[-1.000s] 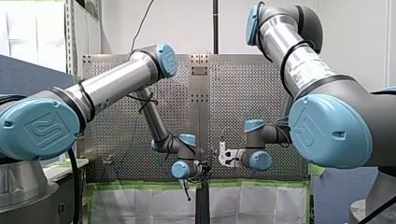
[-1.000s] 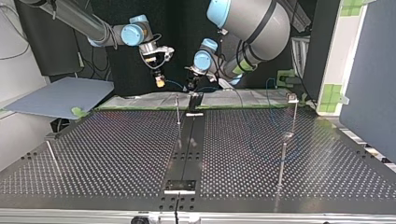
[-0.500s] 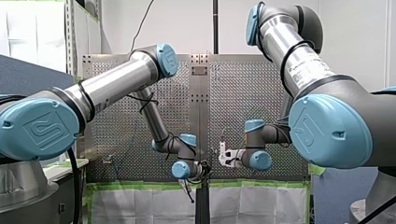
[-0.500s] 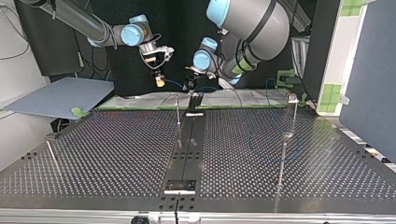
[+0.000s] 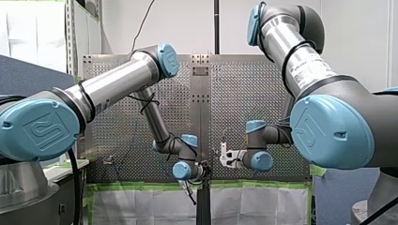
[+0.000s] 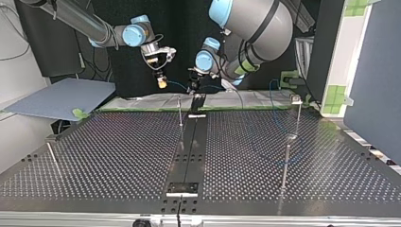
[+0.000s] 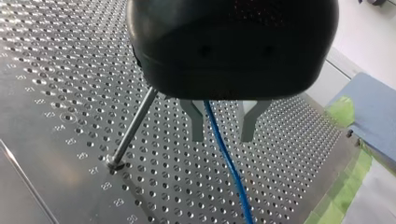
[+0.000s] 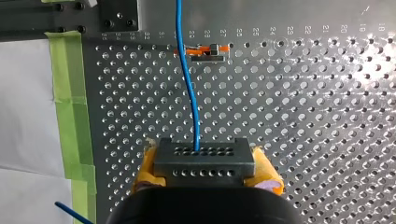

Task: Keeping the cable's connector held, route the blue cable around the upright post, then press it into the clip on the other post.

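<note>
My right gripper (image 8: 204,164) is shut with its yellow pads (image 8: 267,173) on the dark connector block (image 8: 204,154). The blue cable (image 8: 189,88) runs out of the block, ahead over the perforated plate. In the left wrist view the blue cable (image 7: 225,151) passes between the metal fingers of my left gripper (image 7: 223,126), close to one finger. The fingers stand apart and are open. A slim upright post (image 7: 133,127) stands just beside this gripper. In the top view both grippers hang at the table's far edge, my right gripper (image 6: 161,81) and my left gripper (image 6: 193,86), with the cable (image 6: 178,85) spanning them.
An orange and grey clip (image 8: 206,50) lies ahead of my right gripper. The top view shows a post (image 6: 180,111) near the centre rail, two posts (image 6: 297,116) at its right and one post (image 6: 52,157) at its left. Green tape (image 8: 70,107) edges the plate.
My left gripper's wrist has stayed still by the post. My right arm has not moved.
</note>
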